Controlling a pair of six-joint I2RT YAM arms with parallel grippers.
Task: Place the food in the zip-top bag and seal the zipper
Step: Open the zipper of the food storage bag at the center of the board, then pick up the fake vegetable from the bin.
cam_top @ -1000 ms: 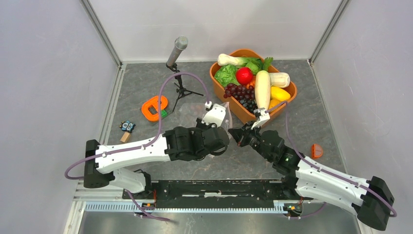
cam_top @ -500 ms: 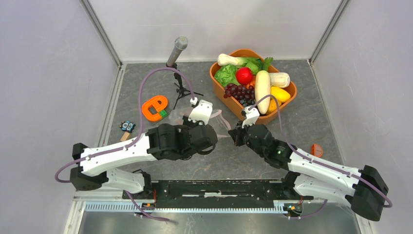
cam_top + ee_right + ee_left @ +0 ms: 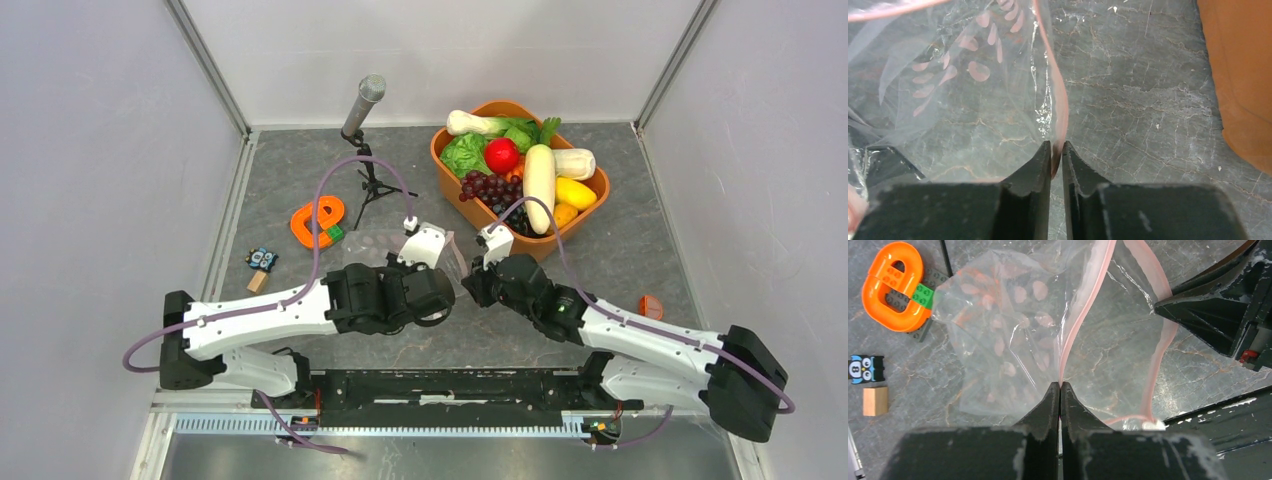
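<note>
Left wrist view, someone explain: why is the left claw [image 3: 1060, 386] clamped tight on the pink zipper [image 3: 1083, 325] of the zip-top bag [image 3: 998, 340] when nothing's in it?

zipfan: pretty sure it's the opening step. Each lip of the mouth has its own pink strip. The left claw is pinching one lip. In the right wrist view the right claw [image 3: 1057, 145] is just starting to open on the other, with the strip running straight into its tips. Holding the lips apart makes that loop-shaped gap between them so stuff can drop in. My read, anyway.

OP: ok, makes sense. Where's the bag sitting though? And the food?

zipfan: the bag is held up by its mouth over the worktop [image 3: 650, 220], just off the near-left side of the orange tub [image 3: 436, 152]. Its mouth faces the tub and the closed end points away. Both claws meet right at that mouth, and the body spreads out on the side away from the tub. The food [image 3: 520, 170] is all in the tub, with the grape bunch [image 3: 490, 187] at the edge nearest the bag. None in the bag as far as I can tell; the pinkish blobs look like print on the plastic.

OP: so one claw has to let go to fetch stuff?

zipfan: I'd guess so, and the mouth may flop shut when it does.
</note>
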